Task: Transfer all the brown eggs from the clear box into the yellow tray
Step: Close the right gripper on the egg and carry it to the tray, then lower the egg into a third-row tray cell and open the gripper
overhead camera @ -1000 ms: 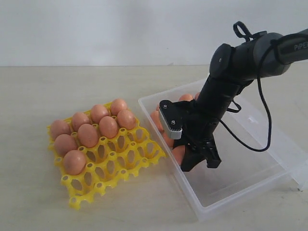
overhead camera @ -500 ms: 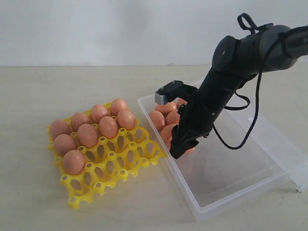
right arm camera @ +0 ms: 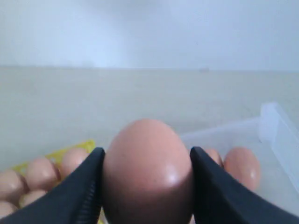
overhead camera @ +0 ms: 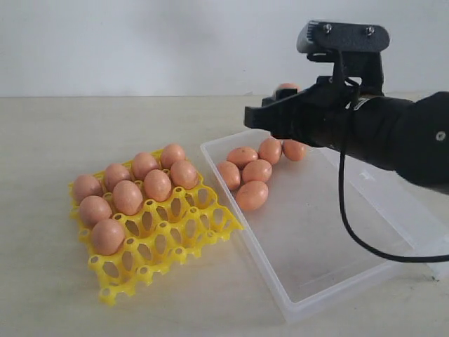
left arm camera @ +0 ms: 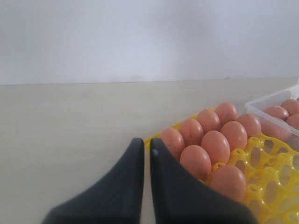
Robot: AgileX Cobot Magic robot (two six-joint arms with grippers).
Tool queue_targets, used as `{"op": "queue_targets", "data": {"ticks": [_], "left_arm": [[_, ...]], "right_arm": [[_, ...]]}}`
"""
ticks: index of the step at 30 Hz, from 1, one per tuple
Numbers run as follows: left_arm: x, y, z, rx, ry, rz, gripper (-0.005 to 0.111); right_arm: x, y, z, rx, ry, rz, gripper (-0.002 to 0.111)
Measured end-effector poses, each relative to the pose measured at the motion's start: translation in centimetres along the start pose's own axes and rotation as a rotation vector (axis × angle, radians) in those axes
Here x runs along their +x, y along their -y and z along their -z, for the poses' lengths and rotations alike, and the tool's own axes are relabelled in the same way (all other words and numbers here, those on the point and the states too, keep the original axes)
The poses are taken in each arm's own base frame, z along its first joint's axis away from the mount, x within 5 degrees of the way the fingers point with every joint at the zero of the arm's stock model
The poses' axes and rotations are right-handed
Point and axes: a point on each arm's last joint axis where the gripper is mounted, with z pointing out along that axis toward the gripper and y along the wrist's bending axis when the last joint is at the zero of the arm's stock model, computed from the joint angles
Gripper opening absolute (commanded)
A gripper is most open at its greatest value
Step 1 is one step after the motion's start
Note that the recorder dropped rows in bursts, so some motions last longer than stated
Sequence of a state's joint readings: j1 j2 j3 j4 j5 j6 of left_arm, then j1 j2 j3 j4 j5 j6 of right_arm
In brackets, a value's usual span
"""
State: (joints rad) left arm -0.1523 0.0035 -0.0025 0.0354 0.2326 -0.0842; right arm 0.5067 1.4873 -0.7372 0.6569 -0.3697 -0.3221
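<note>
Brown eggs, matte orange-brown ovals. Exterior view: nine point(overhead camera: 128, 196) are seated in the bright yellow openwork plastic tray point(overhead camera: 175, 237). Six point(overhead camera: 252, 196) lie loose in the clear shallow plastic box point(overhead camera: 330, 246), clustered at the end beside the tray. Both containers rest on the pale counter point(overhead camera: 42, 133). One further egg point(overhead camera: 285, 87) peeks above my right tool point(overhead camera: 277, 107), which hangs level, high over the box's far edge.

Left wrist view: my left tool point(left arm camera: 142, 151) is clenched on nothing, its tips nearly touching, and is held well up beside the tray's filled rows point(left arm camera: 217, 144).

Right wrist view: my right tool point(right arm camera: 147, 150) is grasping the carried egg point(right arm camera: 147, 172) across its widest part, and the black fingers point(right arm camera: 88, 186) sit evenly on either side.

Assessment: the step in hand is the carry to the tray. I should leave the grip unchanged and cross well above the seated eggs. The target is the vacant cup beside the lone front egg. Before lowering, I should tip the tool downward. Release should come only once the egg rests between the pegs, clear of its neighbours.
</note>
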Motion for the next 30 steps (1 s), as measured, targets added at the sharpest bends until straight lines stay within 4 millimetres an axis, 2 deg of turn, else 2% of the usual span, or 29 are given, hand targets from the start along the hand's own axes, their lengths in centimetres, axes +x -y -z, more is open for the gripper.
{"op": "queue_targets", "data": {"ticks": [3,5,9,11,14,15,18,24,28,30], "left_arm": [[0.0,0.0,0.0,0.000,0.000,0.000,0.004],[0.0,0.0,0.0,0.000,0.000,0.000,0.004],[0.0,0.0,0.0,0.000,0.000,0.000,0.004],[0.0,0.0,0.0,0.000,0.000,0.000,0.004],[0.0,0.0,0.0,0.000,0.000,0.000,0.004],[0.0,0.0,0.0,0.000,0.000,0.000,0.004],[0.0,0.0,0.0,0.000,0.000,0.000,0.004],[0.0,0.0,0.0,0.000,0.000,0.000,0.004],[0.0,0.0,0.0,0.000,0.000,0.000,0.004],[0.0,0.0,0.0,0.000,0.000,0.000,0.004]], "right_arm": [[-0.8,-1.5,0.5,-0.040,0.149,-0.069,0.000],[-1.3,-2.3,0.4,-0.108,0.257,-0.173,0.000],[-1.6,-3.8,-0.2,-0.348,0.411,-0.410,0.000],[-1.1,-4.6,-0.8,-0.452,0.416,-0.447,0.000],[0.3,-6.1,-1.8,-0.589,0.332,-0.383,0.000],[1.6,-7.3,-2.5,-0.686,0.224,-0.302,0.000],[3.8,-9.4,-3.8,-0.816,-0.040,-0.217,0.000],[4.6,-11.4,-8.2,-0.797,-0.319,-0.173,0.000],[7.3,-10.6,-9.9,-0.706,-0.407,-0.083,0.000],[7.9,-10.4,-10.2,-0.698,-0.407,-0.033,0.000]]}}
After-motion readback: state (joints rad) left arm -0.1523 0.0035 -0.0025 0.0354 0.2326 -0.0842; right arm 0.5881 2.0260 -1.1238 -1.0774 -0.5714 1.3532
